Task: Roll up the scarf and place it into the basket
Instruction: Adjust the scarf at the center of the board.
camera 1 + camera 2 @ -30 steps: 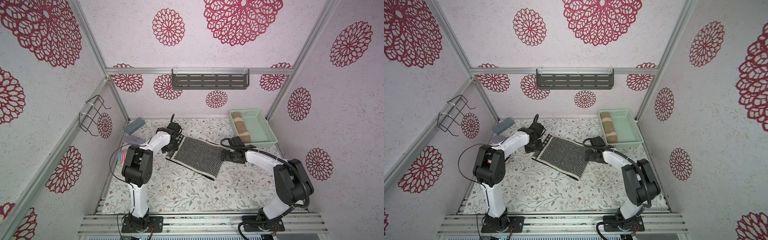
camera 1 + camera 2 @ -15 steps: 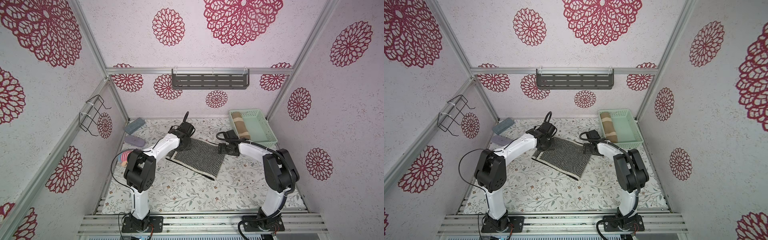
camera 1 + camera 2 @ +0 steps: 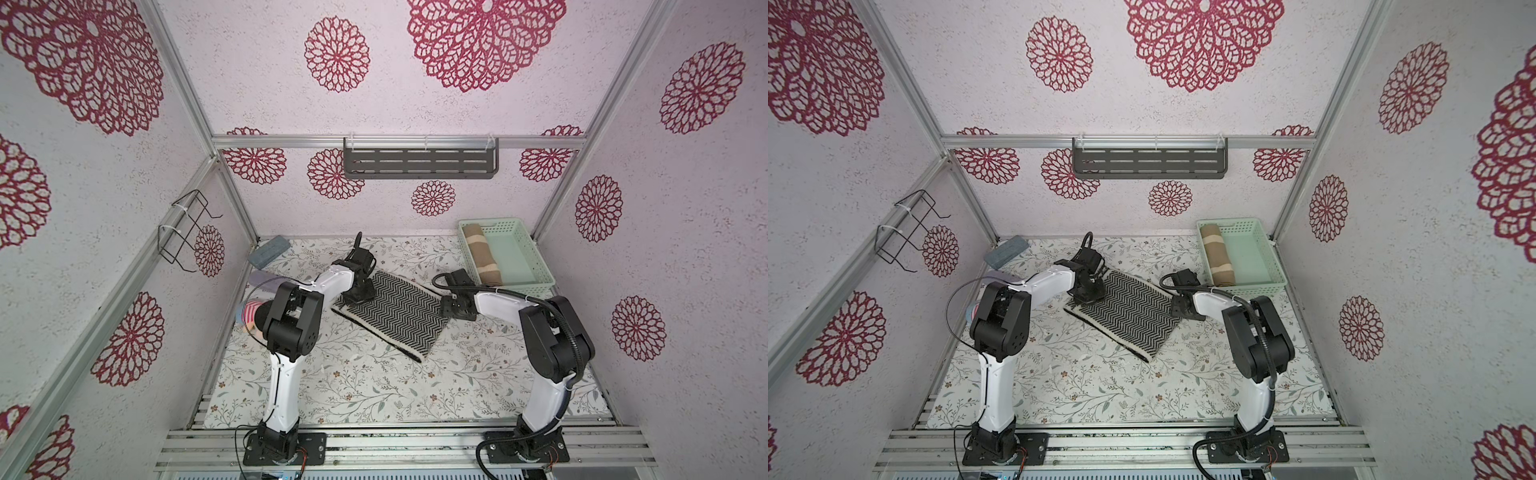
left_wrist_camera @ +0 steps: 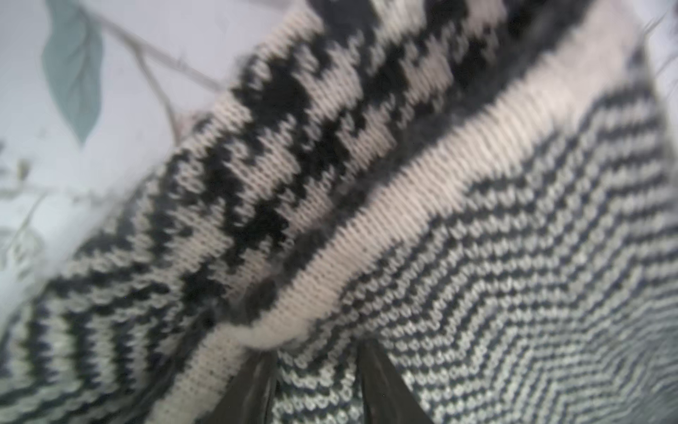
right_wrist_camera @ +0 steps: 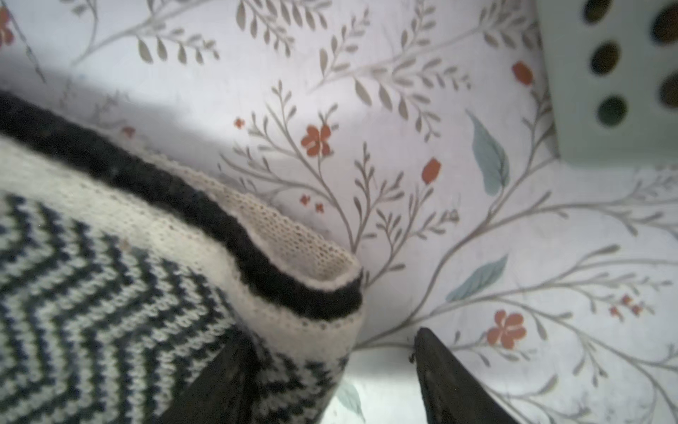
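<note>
1. The left pincer [image 3: 360, 296] [image 3: 1087, 293] points down onto the left end of the scarf [image 3: 395, 316] [image 3: 1125, 316], between its corners. In the left wrist view the pincer [image 4: 317, 348] shows two dark fingers partway apart. Chevron knit [image 4: 513, 257] fills the gap between them, and the cream border bunches against one finger. We cannot tell whether the fabric is actually clamped.
2. The right pincer [image 3: 448, 308] [image 3: 1177, 309] sits at the right far corner of the scarf. In the right wrist view its [image 5: 330, 334] jaws stand well apart. One finger overlaps the knit [image 5: 91, 275], while the other rests over bare tablecloth [image 5: 403, 147] just beside the corner, with cloth showing between them. We find nothing gripped.
3. The scarf is black-and-cream chevron knit and lies flat and unrolled on the floral tablecloth [image 3: 374, 386]. Its far edge runs from near the left pincer to the right one, and its length slants from the left end towards the right and front. The corner at the right pincer curls up, exposing a cream underside and a black border.
4. The basket [image 3: 513, 257] [image 3: 1252, 257] [image 5: 572, 91] stands just beyond the right pincer, on the side away from the scarf. It is near the pincer but not touching it, and well apart from the left pincer.
5. A tan roll [image 3: 480, 253] [image 3: 1217, 257] with pale bands lies inside the basket, along the wall nearest the right pincer.
6. A grey block [image 3: 269, 250] lies behind the left pincer, apart from it.
</note>
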Tool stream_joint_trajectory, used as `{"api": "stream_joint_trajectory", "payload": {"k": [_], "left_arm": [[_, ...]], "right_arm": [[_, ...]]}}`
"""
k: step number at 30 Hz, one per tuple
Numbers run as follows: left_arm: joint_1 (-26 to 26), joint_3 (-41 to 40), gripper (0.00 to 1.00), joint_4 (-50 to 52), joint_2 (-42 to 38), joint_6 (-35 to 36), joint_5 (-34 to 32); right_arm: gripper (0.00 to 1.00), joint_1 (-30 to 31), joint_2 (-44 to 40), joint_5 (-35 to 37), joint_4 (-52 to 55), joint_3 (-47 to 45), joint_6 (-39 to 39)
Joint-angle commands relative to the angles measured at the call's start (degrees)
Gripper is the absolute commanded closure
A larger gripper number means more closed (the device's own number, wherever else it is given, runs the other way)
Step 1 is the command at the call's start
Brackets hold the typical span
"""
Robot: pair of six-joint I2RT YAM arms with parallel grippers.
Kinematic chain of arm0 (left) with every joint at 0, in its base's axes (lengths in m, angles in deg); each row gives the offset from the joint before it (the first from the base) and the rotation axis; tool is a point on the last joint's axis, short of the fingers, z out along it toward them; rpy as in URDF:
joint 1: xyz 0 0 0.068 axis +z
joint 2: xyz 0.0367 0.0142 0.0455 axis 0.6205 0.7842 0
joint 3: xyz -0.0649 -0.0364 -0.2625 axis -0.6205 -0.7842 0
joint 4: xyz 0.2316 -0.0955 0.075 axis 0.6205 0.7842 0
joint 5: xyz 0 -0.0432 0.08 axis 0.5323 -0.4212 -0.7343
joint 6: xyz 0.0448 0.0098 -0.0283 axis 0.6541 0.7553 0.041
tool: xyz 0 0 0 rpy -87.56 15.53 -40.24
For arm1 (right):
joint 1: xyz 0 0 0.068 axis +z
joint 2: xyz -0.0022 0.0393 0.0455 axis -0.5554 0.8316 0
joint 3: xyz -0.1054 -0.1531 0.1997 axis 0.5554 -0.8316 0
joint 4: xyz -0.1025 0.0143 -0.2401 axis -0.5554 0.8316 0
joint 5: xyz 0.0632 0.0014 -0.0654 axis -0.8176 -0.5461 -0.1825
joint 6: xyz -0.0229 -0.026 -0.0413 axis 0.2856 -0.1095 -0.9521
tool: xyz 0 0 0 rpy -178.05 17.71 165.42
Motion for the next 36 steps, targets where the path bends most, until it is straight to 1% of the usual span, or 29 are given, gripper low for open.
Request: {"api": "stream_joint_trajectory", "payload": {"k": [1, 4, 6, 8, 10, 12, 15, 17, 19, 20, 23, 26, 28, 31, 32, 36], "left_arm": [[2.2, 4.3, 0.6, -2.5, 5.7, -0.8, 0.3], [3.7, 9.3, 0.6, -3.3, 8.5, -0.2, 1.3], [4.6, 12.2, 0.59, -4.9, 9.9, 0.9, 2.7], [5.4, 15.0, 0.56, -5.4, 10.3, 2.5, 3.9], [5.9, 16.1, 0.54, -5.1, 8.7, 4.1, 4.0], [6.0, 14.3, 0.51, -5.7, 5.4, 6.2, 3.0], [6.0, 8.3, 0.46, -5.5, -1.4, 7.6, 2.2], [5.6, 1.7, 0.45, -6.4, -7.3, 7.4, 2.3], [4.5, -6.6, 0.44, -8.4, -13.2, 6.5, 2.2], [3.8, -10.0, 0.44, -9.0, -17.5, 5.9, 2.1], [0.1, -19.4, 0.44, -9.9, -24.5, 3.5, 2.1], [-5.2, -27.2, 0.44, -10.2, -30.1, 3.2, 0.2], [-8.9, -31.5, 0.44, -9.6, -33.7, 4.3, -2.2], [-13.0, -37.3, 0.43, -9.8, -38.5, 4.9, -4.2], [-13.7, -38.8, 0.43, -9.4, -39.6, 3.7, -4.7], [-15.1, -45.1, 0.4, -6.7, -42.7, -5.4, -8.3]], "right_arm": [[0.28, 3.8, -3.2, -4.3, 5.3, -6.5, 5.5], [0.27, 9.8, -6.0, -6.7, 3.5, -9.9, 10.7], [0.26, 14.9, -5.8, -7.8, 2.0, -10.0, 14.1], [0.23, 19.4, -5.0, -6.8, 2.0, -8.7, 17.0], [0.2, 21.5, -5.5, -3.6, 3.5, -7.5, 19.0], [0.18, 21.6, -7.1, -1.6, 4.6, -6.6, 18.5], [0.14, 21.6, -9.2, 1.7, 7.7, -3.7, 15.1], [0.12, 21.6, -10.3, 2.9, 8.8, -2.4, 13.5], [0.12, 21.4, -10.2, 3.8, 9.3, -0.8, 11.5], [0.11, 21.2, -9.8, 4.3, 9.5, 0.1, 10.8], [0.12, 20.8, -7.6, 4.9, 10.2, 3.8, 8.4], [0.12, 20.6, -5.9, 4.9, 10.7, 6.7, 6.7], [0.13, 20.5, -5.9, 3.8, 10.2, 6.9, 5.6], [0.13, 19.8, -5.8, 0.9, 9.7, 5.6, 5.2], [0.13, 19.7, -5.7, 0.0, 9.2, 4.9, 5.3], [0.16, 19.5, -4.9, -3.1, 6.9, 2.0, 5.7]]}}
